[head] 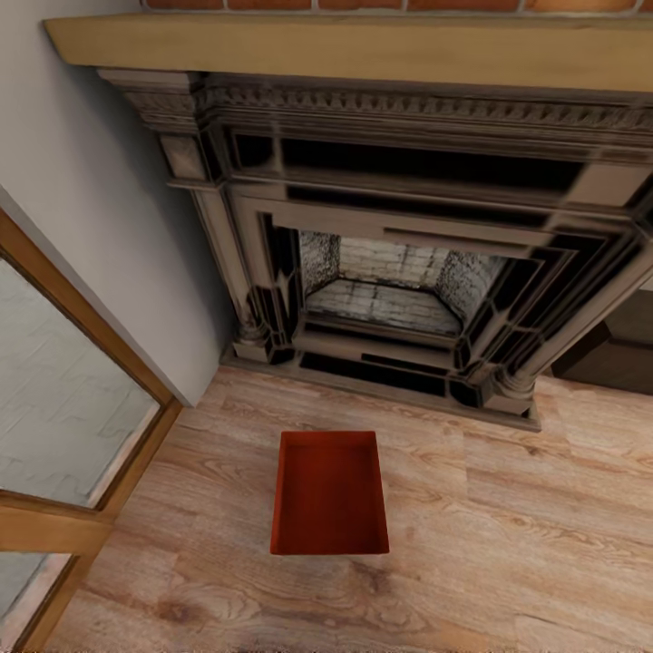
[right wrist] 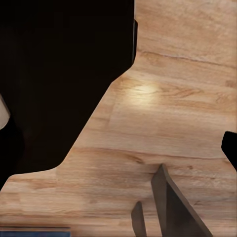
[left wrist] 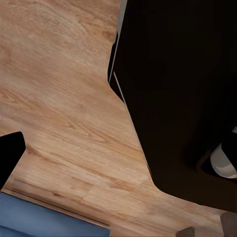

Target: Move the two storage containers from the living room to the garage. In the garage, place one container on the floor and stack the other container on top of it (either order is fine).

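Observation:
An orange-red storage container (head: 329, 494) sits open side up on the light wood-plank floor (head: 517, 544) of the living room. It is empty and lies a short way in front of the fireplace (head: 390, 272), near the middle of the head view. Nothing touches it. In each wrist view a black shape juts in at the picture's edge (left wrist: 10, 154) (right wrist: 230, 148) over bare planks. I cannot tell whether either gripper is open or shut. The garage is out of view.
The fireplace's dark ornate surround and wooden mantel (head: 363, 50) fill the wall ahead. A wood-framed glass door (head: 73, 426) stands at the left, and a dark low bench end (head: 617, 354) at the right. The robot's dark body (left wrist: 182, 98) (right wrist: 54, 84) looms beside both wrists.

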Controlling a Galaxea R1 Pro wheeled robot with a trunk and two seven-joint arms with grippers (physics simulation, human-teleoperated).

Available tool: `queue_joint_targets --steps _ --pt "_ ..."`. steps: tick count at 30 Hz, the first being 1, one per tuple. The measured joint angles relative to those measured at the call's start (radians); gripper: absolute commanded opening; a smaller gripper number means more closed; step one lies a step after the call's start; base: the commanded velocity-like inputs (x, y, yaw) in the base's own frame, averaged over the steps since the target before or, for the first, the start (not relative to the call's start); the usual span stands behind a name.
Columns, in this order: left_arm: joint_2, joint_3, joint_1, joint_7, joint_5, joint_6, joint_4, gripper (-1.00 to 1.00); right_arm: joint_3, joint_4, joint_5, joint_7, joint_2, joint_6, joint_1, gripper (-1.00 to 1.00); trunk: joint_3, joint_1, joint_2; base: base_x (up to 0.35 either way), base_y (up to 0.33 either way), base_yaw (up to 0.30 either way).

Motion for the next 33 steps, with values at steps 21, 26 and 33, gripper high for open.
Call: queue_joint_targets --steps 21,26,33 --pt "0.000 0.000 0.000 0.000 0.000 0.000 0.000 1.00 0.002 0.000 0.004 -0.001 0.003 -0.001 0.000 1.00 -0.004 0.000 0.000 0.000 0.000 0.000" --pt "0.000 0.001 0.000 0.000 0.003 0.000 0.000 1.00 0.006 0.000 0.007 0.001 0.000 0.001 0.000 1.00 -0.004 0.000 0.000 0.000 0.000 0.000" --pt "-0.003 0.004 0.000 0.000 0.014 0.003 0.003 1.00 0.007 0.000 0.006 0.001 -0.004 -0.001 0.000 1.00 -0.004 0.000 0.000 0.000 0.000 0.000"
